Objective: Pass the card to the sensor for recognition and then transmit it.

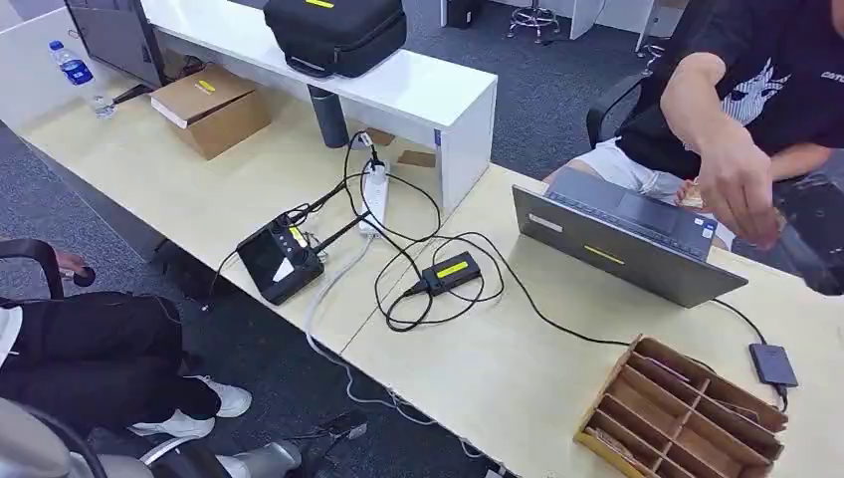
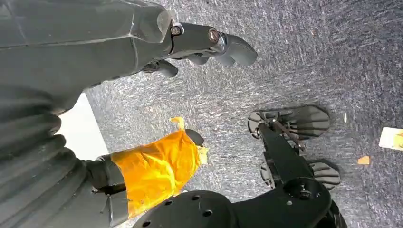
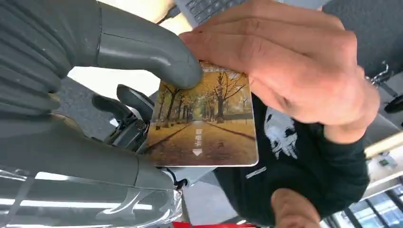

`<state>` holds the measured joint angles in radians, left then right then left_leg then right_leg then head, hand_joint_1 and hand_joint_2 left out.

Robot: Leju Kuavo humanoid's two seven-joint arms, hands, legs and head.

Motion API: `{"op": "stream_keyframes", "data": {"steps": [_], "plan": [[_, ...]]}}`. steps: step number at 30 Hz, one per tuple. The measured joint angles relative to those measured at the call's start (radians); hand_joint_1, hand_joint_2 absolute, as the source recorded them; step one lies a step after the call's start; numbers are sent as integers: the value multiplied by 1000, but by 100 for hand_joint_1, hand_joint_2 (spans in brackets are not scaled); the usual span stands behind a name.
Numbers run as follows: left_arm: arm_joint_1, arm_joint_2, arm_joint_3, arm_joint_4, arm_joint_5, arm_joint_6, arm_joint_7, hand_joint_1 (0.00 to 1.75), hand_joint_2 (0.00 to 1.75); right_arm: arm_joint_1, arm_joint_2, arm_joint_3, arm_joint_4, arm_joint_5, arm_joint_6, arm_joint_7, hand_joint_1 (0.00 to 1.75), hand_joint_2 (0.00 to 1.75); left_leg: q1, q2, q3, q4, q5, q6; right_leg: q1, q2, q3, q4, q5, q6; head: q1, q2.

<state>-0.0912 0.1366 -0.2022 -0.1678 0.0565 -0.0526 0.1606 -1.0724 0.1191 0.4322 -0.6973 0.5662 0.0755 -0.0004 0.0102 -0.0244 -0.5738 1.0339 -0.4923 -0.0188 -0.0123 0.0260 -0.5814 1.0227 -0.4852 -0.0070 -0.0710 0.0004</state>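
Step in hand: the handover, as I judge it. The right hand (image 3: 138,95) grips the glossy rectangular card printed with an autumn tree avenue (image 3: 204,126), its thick grey thumb pressed on one corner and the darker fingers behind the card.
Where the card is: held up off the pale wooden surface (image 1: 498,368), near its far right edge, with the person's bare hand (image 3: 290,66) closed over the card's other end.
Doing it well: keep the card flat and steady until the person's hold is clearly firm, then ease the thumb off first and draw back along the card's plane, so it is not twisted out of their fingers.
Left hand: the left hand (image 2: 209,45) hangs over grey carpet with its fingers loosely curled and holds nothing.
Around: an open grey laptop (image 1: 622,244) stands just before the person. A black power adapter with a yellow label (image 1: 450,271) lies mid-surface among looped black cables. A wooden slotted tray (image 1: 687,413) sits at the near right edge.
In the way: the laptop lid lies between adapter and person. The cables could snag a low sweep.
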Motion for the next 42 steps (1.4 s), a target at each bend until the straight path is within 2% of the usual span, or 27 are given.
{"op": "stream_keyframes", "data": {"steps": [5, 10, 11, 16, 18, 20, 23, 27, 29, 33, 38, 42], "plan": [[4, -4, 0, 0, 5, 0, -10, 0, 175, 26, 34, 37, 16, -12, -16, -56, 0, 175, 0, -1, 0, 0, 0, 0, 0, -1, 0, 0, 0, 0, 0, 0], [18, -5, 0, 0, 10, 1, -31, 0, 175, 111, 34, 42, -86, -124, 17, -119, 0, 175, 0, -1, 0, 0, 0, 0, 0, -1, -1, 0, 0, 0, 0, 0], [20, -5, 1, 0, 12, 0, -37, 0, 175, 132, 29, 43, -118, -151, 31, -128, 0, 175, 0, -1, -1, 0, 0, 0, 0, -1, -1, 0, 0, 0, 0, 0], [37, -5, 10, 0, 26, 0, -60, 0, 175, 241, -3, 48, -255, -379, 190, -180, 0, 175, 0, -1, -1, 0, 0, 0, 0, -2, -1, -1, 0, 0, 0, 0], [44, -5, 17, 0, 30, 0, -68, 0, 175, 293, -25, 52, -303, -447, 218, -203, 0, 175, 0, -1, -1, 0, 0, 0, 0, -2, -1, -1, 0, 0, 0, 0], [52, -5, 21, 0, 37, 1, -75, 0, 175, 341, -48, 56, -348, -470, 209, -222, 0, 175, 0, -1, -1, 0, 0, 0, 0, -2, -1, -1, 0, 0, 0, 0], [63, -6, 34, 0, 49, 8, -82, 0, 175, 438, -98, 60, -444, -396, 94, -250, 0, 175, 0, -2, -1, 0, -1, 1, 0, -2, -1, -2, 0, 0, 0, 0], [72, -10, 47, 0, 56, 16, -82, 0, 175, 544, -151, 62, -543, -299, -5, -267, 0, 175, 0, -2, -1, 0, -1, 1, 0, -2, -1, -2, 0, 0, 0, 0], [74, -12, 53, 0, 58, 22, -87, 0, 175, 609, -169, 58, -594, -217, -102, -288, 0, 175, 0, -2, -1, 0, -2, 2, 0, -3, 0, -2, -1, 1, 0, 0], [80, -16, 66, 0, 58, 31, -89, 0, 175, 746, -187, 47, -695, -6, -339, -315, 0, 175, 0, -2, -1, 0, -2, 1, 0, -3, -1, -2, -1, 1, 0, 0], [84, -19, 68, 0, 50, 34, -90, 0, 175, 879, -192, 46, -745, 234, -616, -360, 0, 175, 0, -2, -1, -1, -3, 1, 0, -3, -1, -2, -2, 2, 0, 0], [84, -19, 69, 0, 45, 34, -91, 0, 175, 941, -195, 46, -747, 313, -718, -370, 0, 175, 0, -2, -1, -1, -3, 1, 0, -3, -1, -2, -2, 2, 0, 0]]}}
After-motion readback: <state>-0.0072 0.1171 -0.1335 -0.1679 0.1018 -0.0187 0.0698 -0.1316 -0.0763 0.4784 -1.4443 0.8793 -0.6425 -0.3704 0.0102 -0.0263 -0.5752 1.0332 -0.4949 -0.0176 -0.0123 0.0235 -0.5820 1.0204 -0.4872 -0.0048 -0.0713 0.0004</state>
